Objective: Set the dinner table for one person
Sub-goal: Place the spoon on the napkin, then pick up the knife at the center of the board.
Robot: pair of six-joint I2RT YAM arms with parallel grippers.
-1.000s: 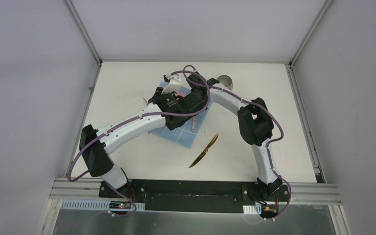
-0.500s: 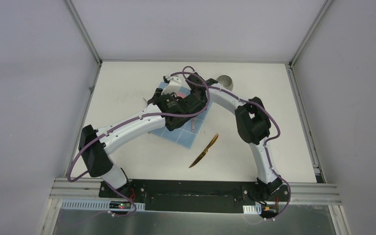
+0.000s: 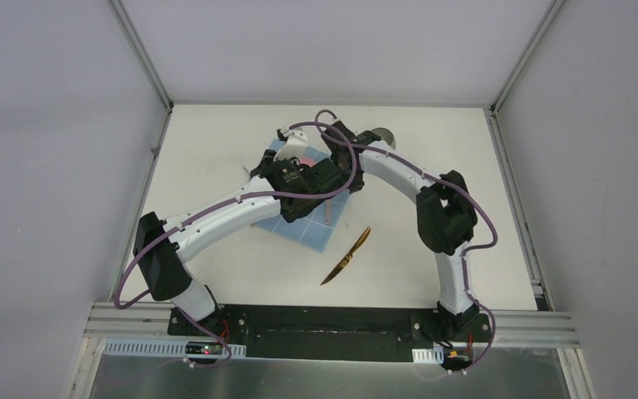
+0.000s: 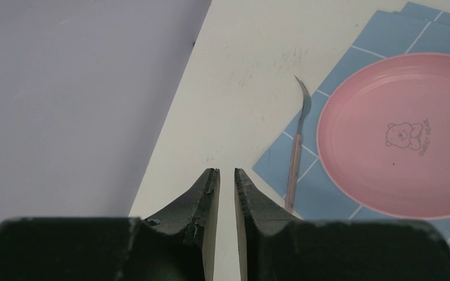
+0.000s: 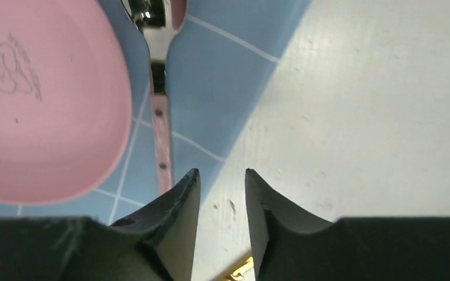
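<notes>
On the dinner table (image 3: pixel 216 266) lies a light-blue grid cloth (image 3: pixel 309 234) with a pink plate (image 4: pixel 404 134) on it. A fork (image 4: pixel 297 146) lies along the plate's left side, and a pink-handled spoon (image 5: pixel 160 123) along its right side. A gold knife (image 3: pixel 346 258) lies on the bare table, near and to the right of the cloth. My left gripper (image 4: pixel 222 171) is almost shut and empty, above bare table left of the fork. My right gripper (image 5: pixel 221 171) is open and empty, just right of the spoon handle at the cloth's edge.
A metal cup (image 3: pixel 386 137) stands at the back, partly hidden by the right arm. Both arms cross over the cloth and hide most of the plate in the top view. Aluminium rails and grey walls edge the table.
The right arm's elbow has swung to the right and its wrist has shifted towards the cup, now covering part of it. The left arm has hardly moved.
</notes>
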